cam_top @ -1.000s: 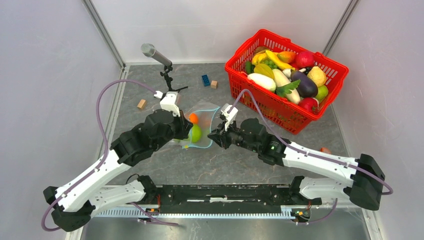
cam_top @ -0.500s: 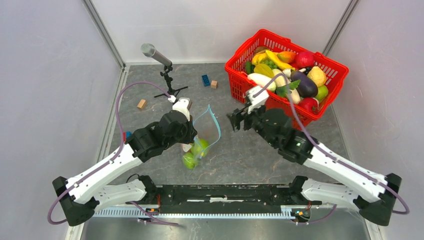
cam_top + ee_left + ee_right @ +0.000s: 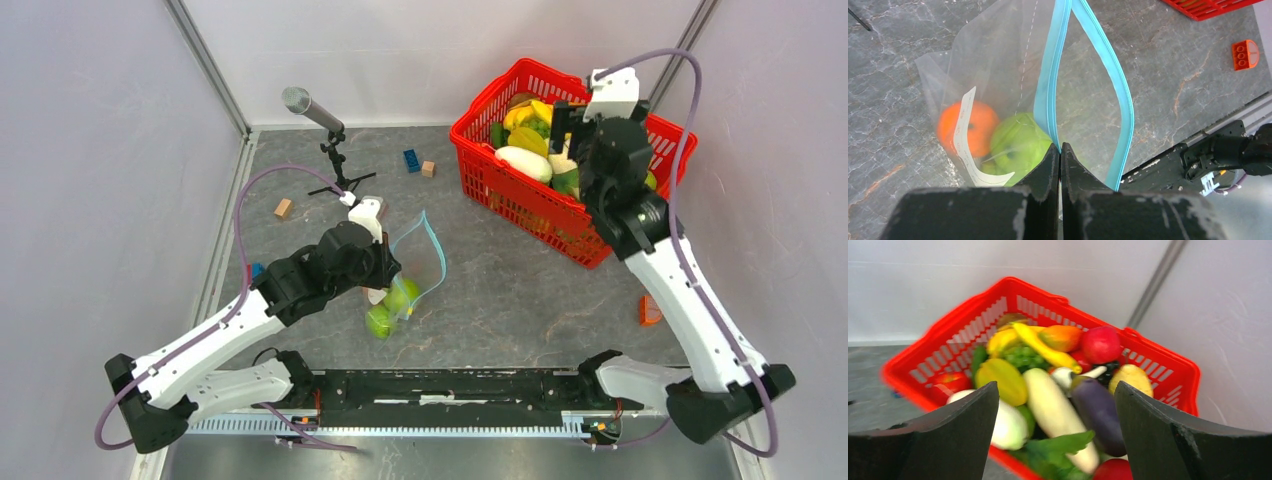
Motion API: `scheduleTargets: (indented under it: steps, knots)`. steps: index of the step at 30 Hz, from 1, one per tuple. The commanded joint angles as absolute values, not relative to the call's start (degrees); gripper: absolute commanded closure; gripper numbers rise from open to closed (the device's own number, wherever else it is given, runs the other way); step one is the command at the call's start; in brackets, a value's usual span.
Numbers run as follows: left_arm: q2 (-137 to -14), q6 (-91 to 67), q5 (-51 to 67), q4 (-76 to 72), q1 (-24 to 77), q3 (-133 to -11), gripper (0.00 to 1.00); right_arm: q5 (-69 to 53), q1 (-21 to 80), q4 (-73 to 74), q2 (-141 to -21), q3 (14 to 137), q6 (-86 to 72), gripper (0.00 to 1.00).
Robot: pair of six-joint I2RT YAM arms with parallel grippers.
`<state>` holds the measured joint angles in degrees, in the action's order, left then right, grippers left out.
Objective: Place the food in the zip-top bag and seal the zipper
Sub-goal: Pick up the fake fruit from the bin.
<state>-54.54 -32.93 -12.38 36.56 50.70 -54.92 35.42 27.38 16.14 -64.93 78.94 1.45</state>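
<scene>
Grey marbled tabletop [image 3: 500,300], white walls around. Left hand [image 3: 1059,152]: fingers pressed together, pinching zipper [image 3: 1047,95] at one point. Other side of blue strip bows away, so mouth gapes. Bag [image 3: 993,55] hangs from this grip, just beside left arm, well apart from basket. Inside, at bottom: orange [image 3: 983,125] touching green fruit [image 3: 1018,142], white label [image 3: 964,135] in front of them. Right hand [image 3: 1055,390]: fingers spread wide, holding nothing, above red basket [image 3: 1168,375] full of toy produce.
</scene>
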Motion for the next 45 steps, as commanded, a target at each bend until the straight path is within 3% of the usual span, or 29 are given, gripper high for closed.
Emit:
scheduleTargets:
  steps: [1, 7, 14, 17, 27, 29, 32, 37, 45]
  knots:
    - [-52.74, -33.18, -11.23, 33.89, 50.54, -54.43, 0.98, 26.83, 15.57, 20.15, -69.91, 83.49, 0.36, 0.11]
    - [-52.82, -32.64, -10.71, 33.93, 50.39, -54.45, 0.98, 16.33, 1.37, 22.13, -76.65, 85.84, -4.79, 0.10]
    - [-52.92, -32.04, -10.40, 33.86, 50.45, -54.57, 0.98, 6.83, -11.87, 18.24, -78.32, 78.67, -6.67, 0.07]
    - [-53.21, -32.00, -10.28, 33.86, 50.41, -54.75, 0.98, 2.17, -13.77, 18.12, -81.15, 79.12, -4.87, 0.02]
    - [-54.23, -32.08, -9.24, 32.52, 50.38, -55.22, 0.98, -1.62, -14.46, 17.98, -90.73, 82.35, -3.66, 0.02]
    - [-53.82, -32.24, -9.42, 32.52, 50.42, -54.78, 0.98, -0.45, -14.63, 18.06, -91.19, 81.71, -4.35, 0.09]
    - [-53.63, -32.42, -9.59, 32.68, 50.41, -54.52, 0.98, -1.05, -14.52, 14.16, -88.96, 78.21, -4.85, 0.30]
    - [-53.68, -32.52, -9.16, 32.76, 50.45, -54.43, 0.98, -3.34, -14.62, 9.74, -82.72, 74.82, -5.39, 0.45]
    - [-52.82, -32.50, -9.23, 33.39, 50.45, -54.04, 0.98, -6.77, -14.70, 6.32, -68.06, 68.38, -5.40, 0.49]
